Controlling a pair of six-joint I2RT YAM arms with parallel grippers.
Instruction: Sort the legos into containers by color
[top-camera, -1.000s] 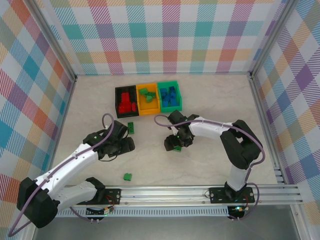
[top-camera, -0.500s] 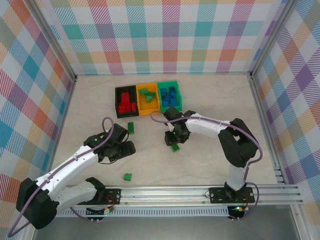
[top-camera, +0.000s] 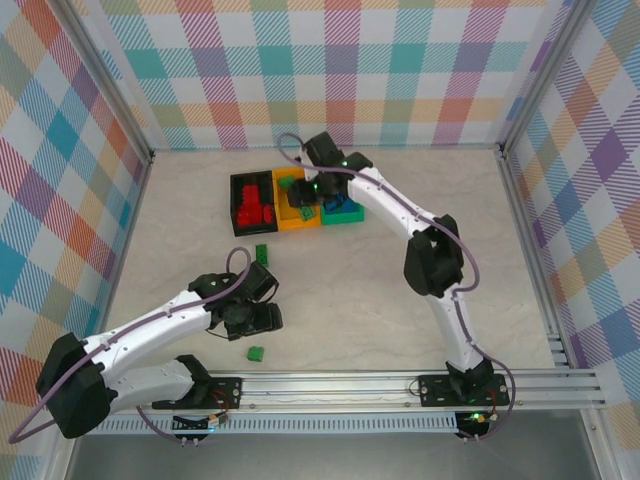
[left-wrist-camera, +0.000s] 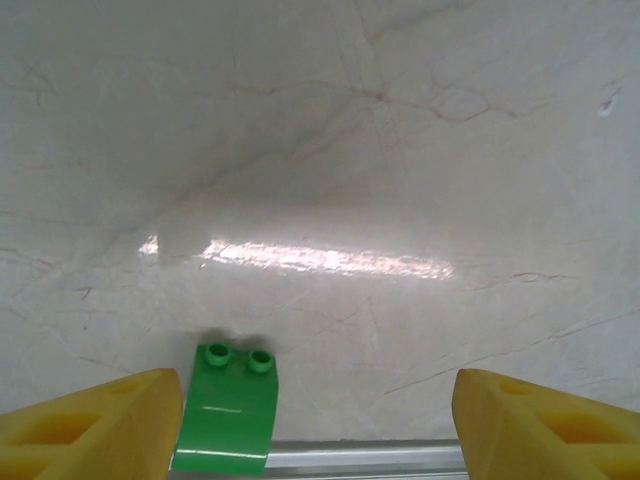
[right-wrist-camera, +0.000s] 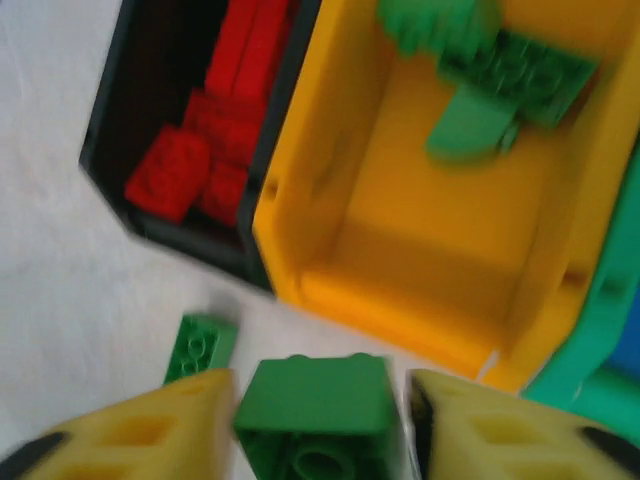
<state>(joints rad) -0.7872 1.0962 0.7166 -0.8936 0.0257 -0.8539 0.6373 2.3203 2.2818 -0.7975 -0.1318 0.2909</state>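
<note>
My right gripper (top-camera: 307, 195) hangs at the orange bin (top-camera: 297, 219). In the right wrist view a green lego (right-wrist-camera: 315, 410) sits between its yellow fingers (right-wrist-camera: 170, 425), just short of the orange bin's (right-wrist-camera: 430, 230) near wall. A dark gap shows between the brick and the right finger, so the jaws are open. Green legos (right-wrist-camera: 490, 80) lie in the orange bin, red ones (top-camera: 255, 206) in the black bin (top-camera: 236, 205), blue ones (top-camera: 338, 192) in the green bin (top-camera: 345, 216). My left gripper (top-camera: 258, 322) is open over the table, a green lego (left-wrist-camera: 230, 410) just inside its left finger.
Another green lego (top-camera: 261, 254) lies on the table in front of the black bin and is also seen as a green lego (right-wrist-camera: 200, 345) in the right wrist view. The metal rail (top-camera: 330, 385) runs along the near edge. Checked walls enclose the table.
The right arm has swung from mid-table up to the orange bin, carrying the green lego. The left gripper has shifted right and nearer, towards the green lego by the rail.
</note>
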